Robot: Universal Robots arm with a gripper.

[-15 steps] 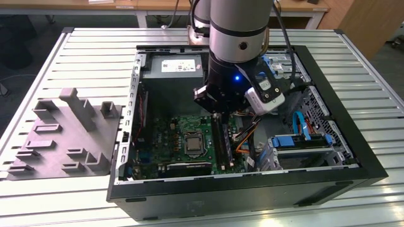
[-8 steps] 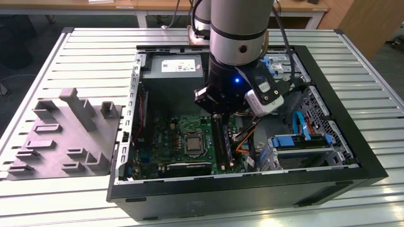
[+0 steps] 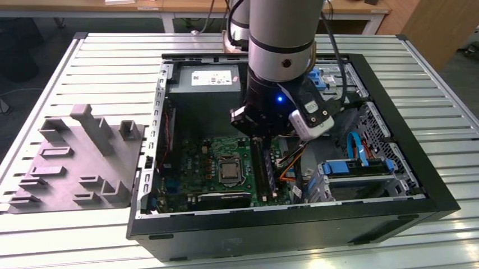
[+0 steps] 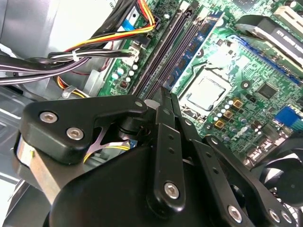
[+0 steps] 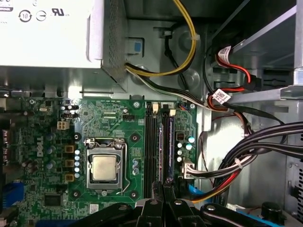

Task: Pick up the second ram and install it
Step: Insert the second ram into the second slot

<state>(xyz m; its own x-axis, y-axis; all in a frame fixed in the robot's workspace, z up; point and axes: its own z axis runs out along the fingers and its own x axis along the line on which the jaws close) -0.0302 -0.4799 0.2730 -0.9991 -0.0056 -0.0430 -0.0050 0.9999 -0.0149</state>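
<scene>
The second ram (image 4: pixel 201 35) is a slim blue-green stick standing in one of the long slots of the green motherboard (image 5: pixel 118 118). It shows in the first wrist view too, ram (image 5: pixel 170 142), beside two empty black slots (image 5: pixel 151 142). My gripper (image 3: pixel 254 136) hangs low inside the open computer case, right over the slots. In both wrist views the black fingers stand pressed together, gripper (image 4: pixel 165 92) and gripper (image 5: pixel 163 187), at one end of the stick. Nothing shows between them. Whether they touch the stick I cannot tell.
The processor socket (image 5: pixel 104 168) lies beside the slots. Bundled cables (image 5: pixel 246 161) run close on the other side. The power supply (image 3: pixel 206 78) fills the case's far end, and a blue-trimmed drive cage (image 3: pixel 359 168) sits at the exterior view's right. A grey fixture (image 3: pixel 75 162) rests outside the case.
</scene>
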